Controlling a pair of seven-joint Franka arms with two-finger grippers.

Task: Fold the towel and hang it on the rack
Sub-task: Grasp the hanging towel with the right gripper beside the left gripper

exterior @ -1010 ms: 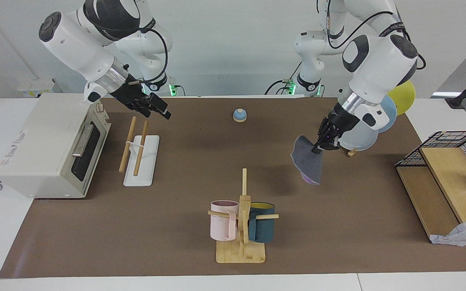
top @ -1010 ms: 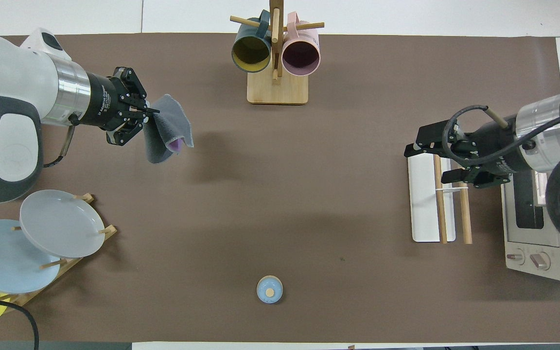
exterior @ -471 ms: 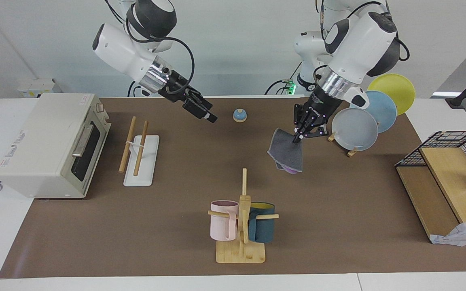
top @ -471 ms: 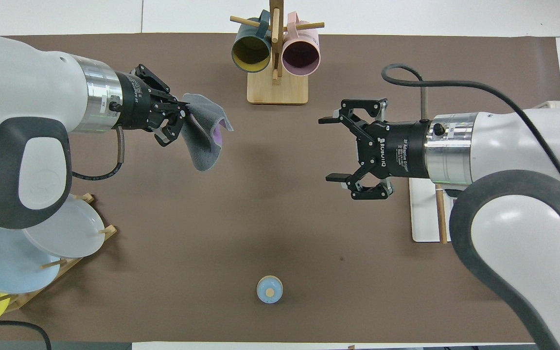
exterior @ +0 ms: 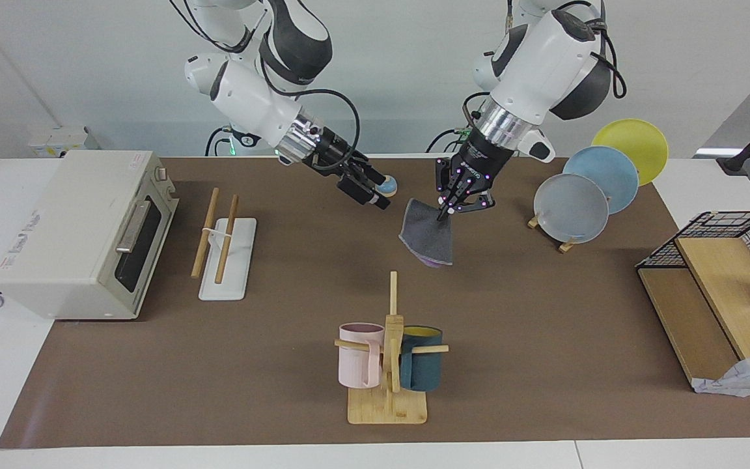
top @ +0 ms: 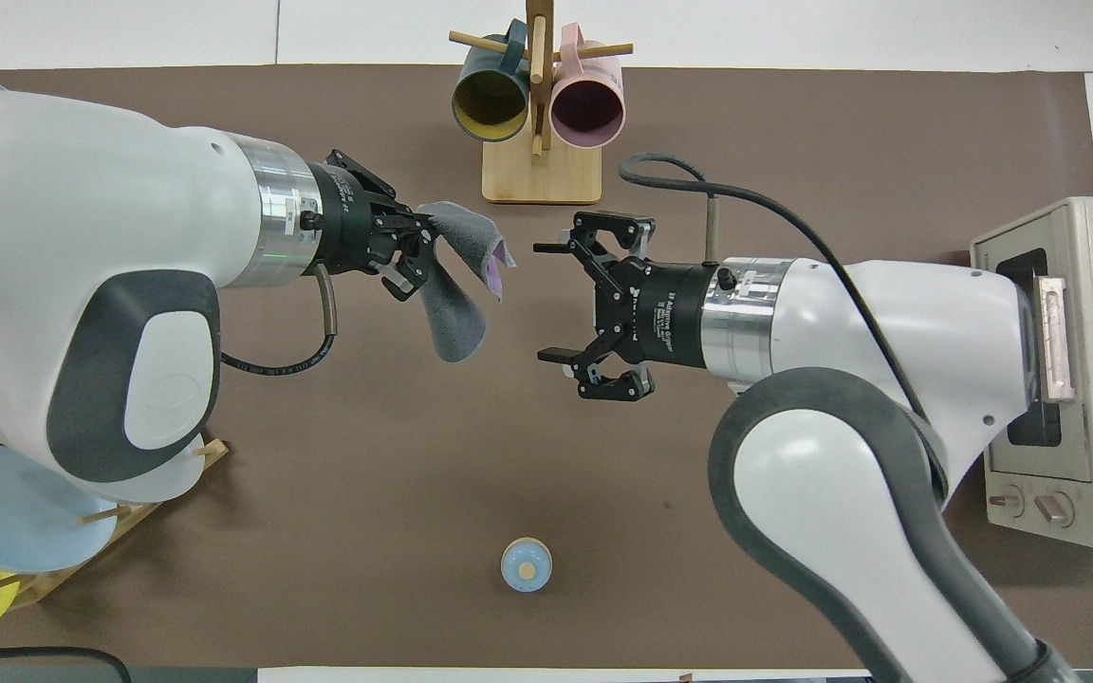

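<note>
Hanging from the left claw [exterior: 454,203], the towel [exterior: 427,240] is held up over the middle of the worktop [exterior: 544,365], pinched by one upper corner with the rest drooping freely, clear of the brown surface. Its long axis runs down from the pinched corner; the dark grey face is turned outward and a sliver of purple shows at the lower edge. The right claw [top: 573,318] is raised just beside the cloth, toward the right arm's end, with its fingers [top: 561,249] spread wide and pointed at the hanging towel; a small gap is seen between them in the overhead view. A second grasp on a free corner or edge is judged to be the coming move, so the right claw is the nearer one for it. The rack [exterior: 222,244] stands well apart, near the right arm's end beside the toaster oven [exterior: 82,228], with its two bars lying along the line running away from the robots; nothing is hung on it yet.
</note>
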